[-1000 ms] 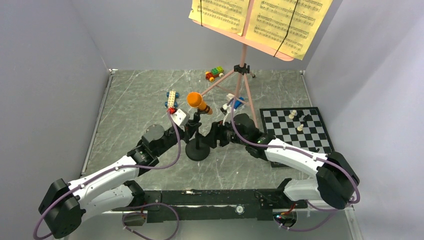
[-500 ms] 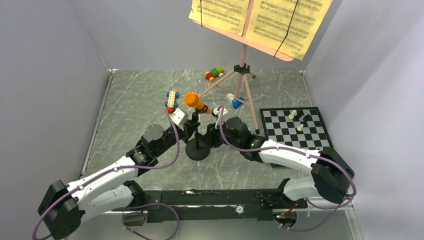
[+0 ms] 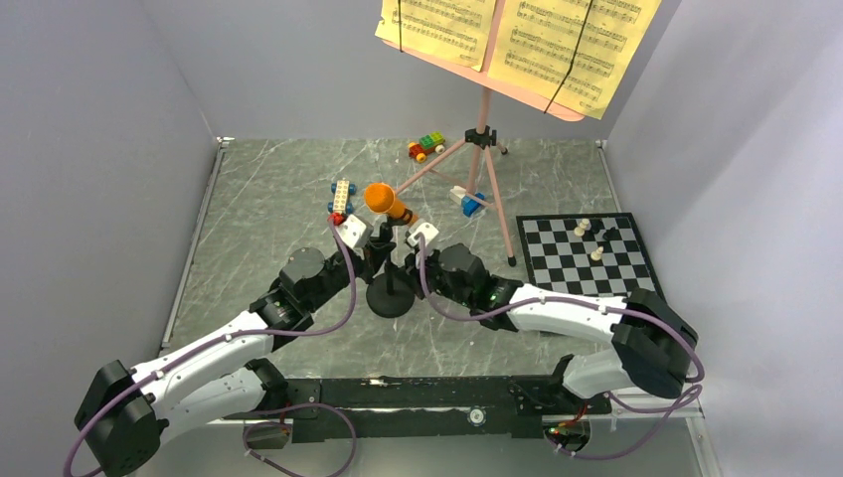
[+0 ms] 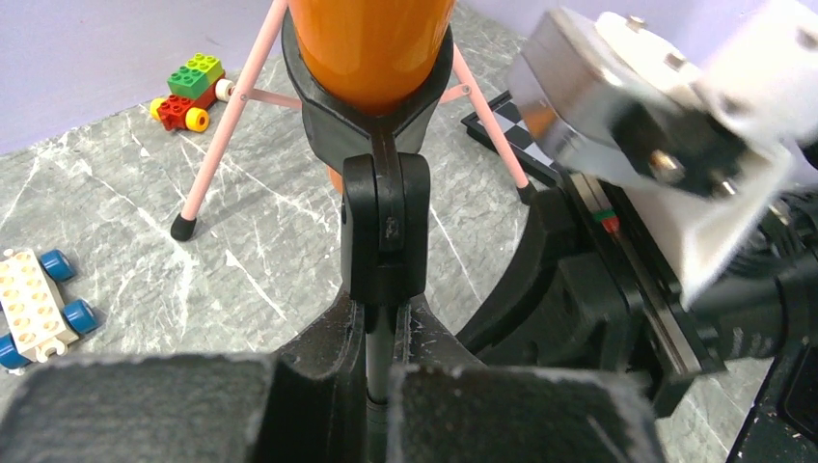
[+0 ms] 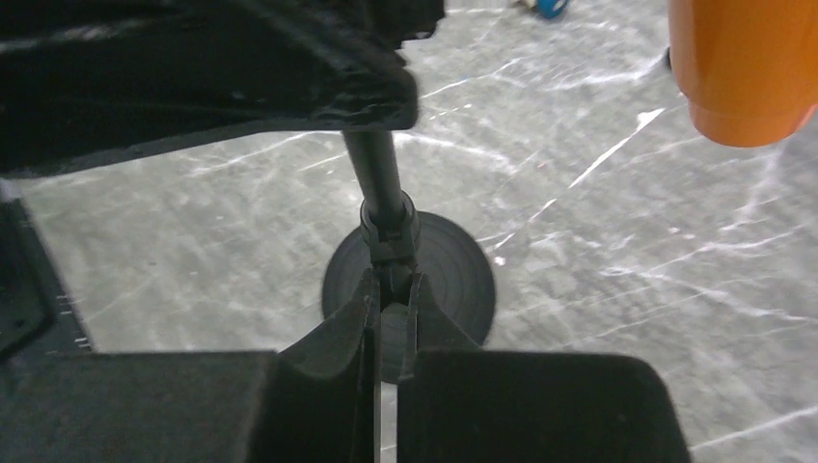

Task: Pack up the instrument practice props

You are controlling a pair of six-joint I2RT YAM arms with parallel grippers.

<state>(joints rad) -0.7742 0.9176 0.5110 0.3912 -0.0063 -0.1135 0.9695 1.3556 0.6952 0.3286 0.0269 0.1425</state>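
Orange was the toy microphone (image 3: 388, 204), which sat tilted in the clip at the top of the small black mic stand (image 3: 390, 296) near the middle of the grey marbled table (image 3: 258, 219). The left gripper (image 3: 376, 253) was clamped on the stand's thin pole just below the hinged clip. In the left wrist view its padded fingers (image 4: 318, 371) pressed against the rod from both sides, right under the microphone's body. The right gripper (image 3: 406, 266) came in from the opposite side and gripped the same pole lower down. In its own wrist view the fingers (image 5: 338, 357) were pinched on the collar well above the round base.

Behind them at the far side of the table stood the tall pink music stand (image 3: 484, 119), upright on its tripod legs. The yellow sheet-music pages (image 3: 517, 35) were spread across its desk under dark bands. A white toy car (image 3: 341, 197) with blue wheels lay just left of the microphone, a blue-and-white one (image 3: 467, 200) lay between the tripod legs, and a red, green and yellow one (image 3: 427, 147) sat near the far edge. The chessboard (image 3: 587, 260) lay to the right, apart from the arms, with a few pieces on it
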